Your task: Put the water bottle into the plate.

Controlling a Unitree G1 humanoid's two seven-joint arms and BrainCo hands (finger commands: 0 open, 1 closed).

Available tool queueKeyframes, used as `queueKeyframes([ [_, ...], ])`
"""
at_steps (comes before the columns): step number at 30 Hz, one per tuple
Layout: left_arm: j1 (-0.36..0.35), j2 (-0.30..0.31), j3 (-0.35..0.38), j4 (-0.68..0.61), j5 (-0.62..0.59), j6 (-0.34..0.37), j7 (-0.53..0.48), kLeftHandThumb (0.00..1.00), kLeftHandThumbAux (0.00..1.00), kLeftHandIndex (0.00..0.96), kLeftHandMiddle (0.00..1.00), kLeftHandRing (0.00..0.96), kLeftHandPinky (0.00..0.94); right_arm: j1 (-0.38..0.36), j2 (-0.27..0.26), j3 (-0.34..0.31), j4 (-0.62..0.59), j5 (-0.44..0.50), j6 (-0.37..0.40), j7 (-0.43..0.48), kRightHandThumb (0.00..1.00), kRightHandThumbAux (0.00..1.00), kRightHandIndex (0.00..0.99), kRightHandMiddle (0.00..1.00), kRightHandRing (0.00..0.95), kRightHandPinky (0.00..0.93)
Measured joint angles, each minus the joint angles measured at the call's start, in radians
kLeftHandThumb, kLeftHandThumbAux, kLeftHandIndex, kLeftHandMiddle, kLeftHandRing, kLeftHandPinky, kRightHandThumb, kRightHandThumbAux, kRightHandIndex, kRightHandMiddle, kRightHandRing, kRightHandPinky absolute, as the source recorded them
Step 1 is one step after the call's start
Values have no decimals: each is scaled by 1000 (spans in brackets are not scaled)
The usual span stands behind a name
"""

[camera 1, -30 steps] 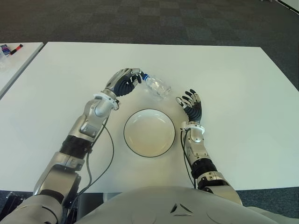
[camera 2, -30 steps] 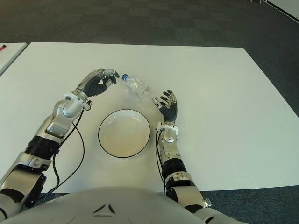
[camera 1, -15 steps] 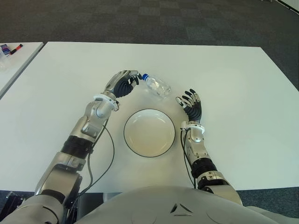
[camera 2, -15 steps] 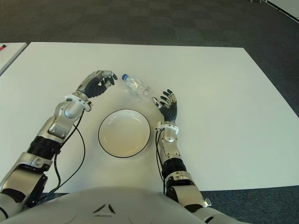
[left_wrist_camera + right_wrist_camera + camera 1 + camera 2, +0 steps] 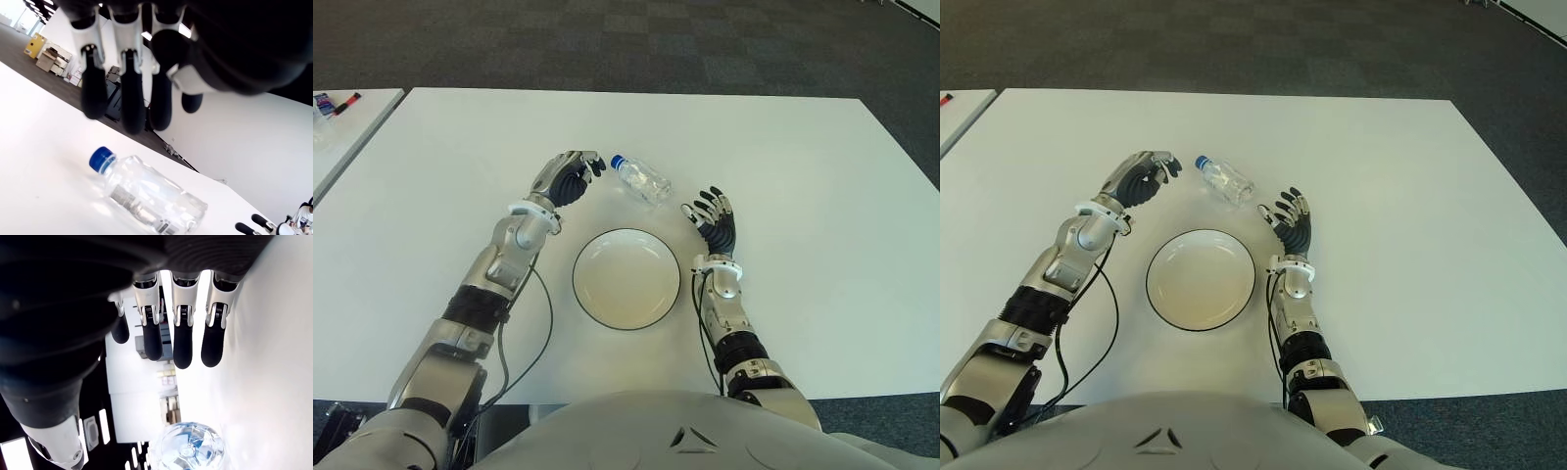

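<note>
Clear plastic water bottle [image 5: 641, 180] w/ blue cap lies on its side on the white bench [image 5: 803, 147], just far of the plate [image 5: 626, 278], not in it. I see my left robot hand [image 5: 570, 176] just left of the cap, fingers loosely curled, holding nothing, not touching the bottle. Right robot hand [image 5: 713, 217] is right of the bottle, fingers spread, empty. Left wrist cam shows the bottle's label; right wrist cam shows its base end-on.

Clear water bottle [image 5: 643, 180], blue cap; white plate [image 5: 626, 278], black rim; white table [image 5: 803, 176].
</note>
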Motion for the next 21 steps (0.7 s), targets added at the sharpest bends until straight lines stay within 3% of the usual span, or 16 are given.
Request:
queueKeyframes([
  [11,-3,-1,0,46,5,-18,43,940,658,361,465,550,519,0,0,-1,7,1,-10,2,653,770,151,253,279,329],
  [20,-40,-1,0,92,9,-19,56,937,658,368,480,487,410,-4,0,0,19,-1,-20,1,644,765,150,247,274,323],
  [21,-46,-1,-1,100,11,-22,62,941,642,321,478,446,389,-5,0,0,19,-1,-20,1,643,765,149,246,273,323],
])
